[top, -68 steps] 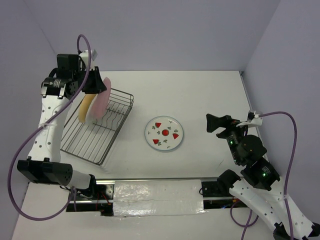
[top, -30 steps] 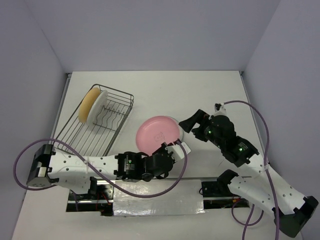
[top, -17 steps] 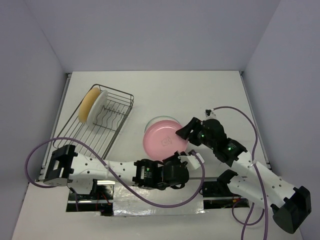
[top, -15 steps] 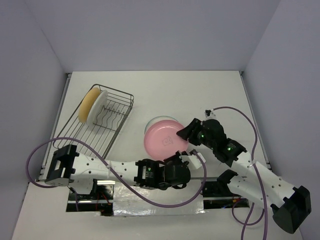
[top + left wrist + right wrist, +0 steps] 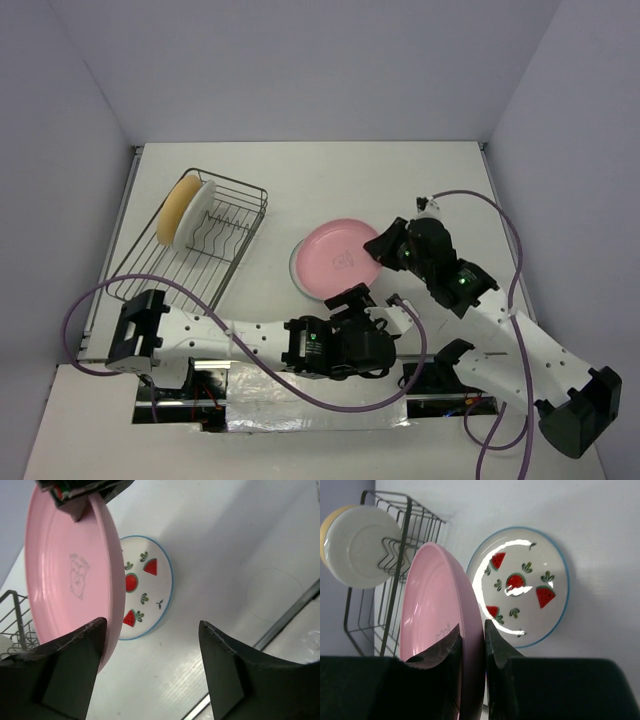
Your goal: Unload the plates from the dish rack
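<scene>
My right gripper (image 5: 379,250) (image 5: 472,630) is shut on the rim of the pink plate (image 5: 342,258) (image 5: 432,615), which it holds tilted on edge above the white fruit-marked plate (image 5: 299,277) (image 5: 530,582) lying flat on the table. Just below the pink plate, my left gripper (image 5: 354,298) (image 5: 152,625) stands open; the plate's lower edge (image 5: 70,580) lies beside its left finger (image 5: 75,660), and no jaw presses it. The dish rack (image 5: 170,278) (image 5: 402,540) at the left holds a tan-yellow plate (image 5: 175,208) and a white plate (image 5: 198,205) (image 5: 360,545), both upright.
The left arm lies stretched along the near edge of the table, and a purple cable (image 5: 300,395) loops in front of it. The right arm reaches in from the lower right. Grey walls close the table at the left, back and right.
The left gripper has opened and let go of the pink plate. The right gripper has shut on its rim and carried it slightly toward the back, over the fruit-marked plate.
</scene>
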Robot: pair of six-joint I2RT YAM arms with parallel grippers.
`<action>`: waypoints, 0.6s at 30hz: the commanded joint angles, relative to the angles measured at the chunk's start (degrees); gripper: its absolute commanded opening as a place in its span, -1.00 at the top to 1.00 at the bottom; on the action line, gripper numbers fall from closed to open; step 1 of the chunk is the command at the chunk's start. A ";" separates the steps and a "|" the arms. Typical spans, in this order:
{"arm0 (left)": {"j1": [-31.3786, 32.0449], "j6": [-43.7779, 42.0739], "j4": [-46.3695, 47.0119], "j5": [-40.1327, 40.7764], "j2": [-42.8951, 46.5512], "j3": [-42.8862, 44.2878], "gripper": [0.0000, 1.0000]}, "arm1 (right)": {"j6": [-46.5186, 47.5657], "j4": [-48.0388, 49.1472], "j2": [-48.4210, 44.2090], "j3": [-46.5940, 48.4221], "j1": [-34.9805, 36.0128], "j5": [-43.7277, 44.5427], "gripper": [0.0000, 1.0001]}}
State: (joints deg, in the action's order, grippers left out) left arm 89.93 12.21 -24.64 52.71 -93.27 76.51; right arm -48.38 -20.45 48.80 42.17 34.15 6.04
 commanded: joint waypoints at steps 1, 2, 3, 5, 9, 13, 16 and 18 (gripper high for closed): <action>-0.37 1.42 -0.49 3.27 4.67 0.84 -0.71 | 3.02 -1.96 4.28 7.30 -5.64 4.24 1.00; -0.80 1.42 -0.23 3.19 5.38 0.40 -0.72 | 4.33 -2.66 5.33 9.05 -7.68 4.15 1.00; -2.11 1.42 0.12 2.84 5.99 -0.56 -0.72 | 5.13 -3.02 6.65 9.50 -9.70 3.80 1.00; -4.05 1.24 1.52 1.44 8.19 -1.80 -0.72 | 6.71 -3.37 7.36 9.86 -16.09 3.19 1.00; -12.75 1.85 5.83 -9.18 12.49 -8.12 -0.72 | 9.00 -1.89 6.23 7.76 -22.10 8.37 1.00; -15.92 1.24 10.22 -8.86 17.76 -14.19 -0.74 | 8.74 0.32 6.22 4.94 -28.51 6.27 1.00; -16.80 2.12 12.07 -7.80 20.66 -17.18 -0.75 | 7.34 1.11 7.10 3.18 -33.17 6.17 1.00; -16.98 3.08 14.61 -6.23 21.38 -19.37 -0.70 | 6.81 2.33 7.63 1.43 -36.76 5.04 1.00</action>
State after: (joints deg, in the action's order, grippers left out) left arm 73.03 12.88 -16.56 45.71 -74.52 58.48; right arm -40.69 -22.31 56.12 45.08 1.30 11.77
